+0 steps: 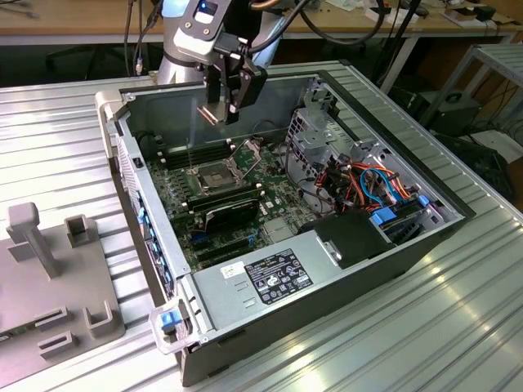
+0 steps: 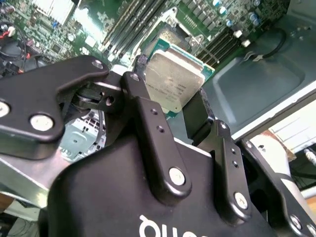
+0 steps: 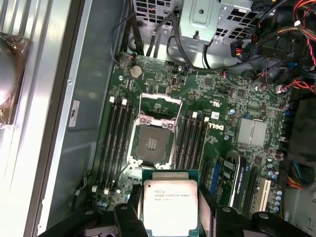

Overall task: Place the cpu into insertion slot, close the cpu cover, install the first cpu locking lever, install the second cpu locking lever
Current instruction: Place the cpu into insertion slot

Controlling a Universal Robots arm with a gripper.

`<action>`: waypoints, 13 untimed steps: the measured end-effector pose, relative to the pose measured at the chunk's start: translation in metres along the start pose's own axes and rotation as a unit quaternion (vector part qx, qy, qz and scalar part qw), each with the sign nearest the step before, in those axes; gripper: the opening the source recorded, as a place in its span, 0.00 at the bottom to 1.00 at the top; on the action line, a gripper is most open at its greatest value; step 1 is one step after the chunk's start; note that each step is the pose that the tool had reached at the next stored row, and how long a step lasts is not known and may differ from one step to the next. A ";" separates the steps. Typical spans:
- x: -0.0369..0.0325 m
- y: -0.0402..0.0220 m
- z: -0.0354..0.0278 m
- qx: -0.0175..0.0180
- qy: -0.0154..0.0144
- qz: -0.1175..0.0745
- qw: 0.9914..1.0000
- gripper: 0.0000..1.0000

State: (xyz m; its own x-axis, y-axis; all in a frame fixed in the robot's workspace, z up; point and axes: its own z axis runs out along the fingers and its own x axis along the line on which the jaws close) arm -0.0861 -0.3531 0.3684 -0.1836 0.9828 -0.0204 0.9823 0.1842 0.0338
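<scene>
You are viewing the gripper (image 2: 168,86) pinching the cpu (image 3: 169,197) by two opposite edges, hovering well above the board inside the open case (image 1: 163,98). The insertion slot (image 3: 152,144) is lying bare, its cpu cover (image 3: 159,104) standing hinged up. Memory slots (image 3: 117,143) are flanking both socket edges closely.

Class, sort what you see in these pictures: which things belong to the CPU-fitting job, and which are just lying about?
Job: gripper, shut on the cpu; slot, empty; cover, raised.
Lying about: memory slots; cables; grey stand.
</scene>
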 end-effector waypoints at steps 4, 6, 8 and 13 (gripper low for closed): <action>0.0000 0.0002 0.0001 0.000 0.000 0.001 1.000 0.55; 0.0000 0.0002 0.0001 0.000 0.000 0.001 1.000 0.55; 0.0000 0.0002 0.0001 0.000 0.000 0.002 1.000 0.55; 0.0000 0.0002 0.0001 0.000 0.000 0.010 1.000 0.55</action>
State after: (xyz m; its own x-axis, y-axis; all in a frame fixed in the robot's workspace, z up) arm -0.0859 -0.3531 0.3684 -0.1642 0.9862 -0.0205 0.9857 0.1648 0.0337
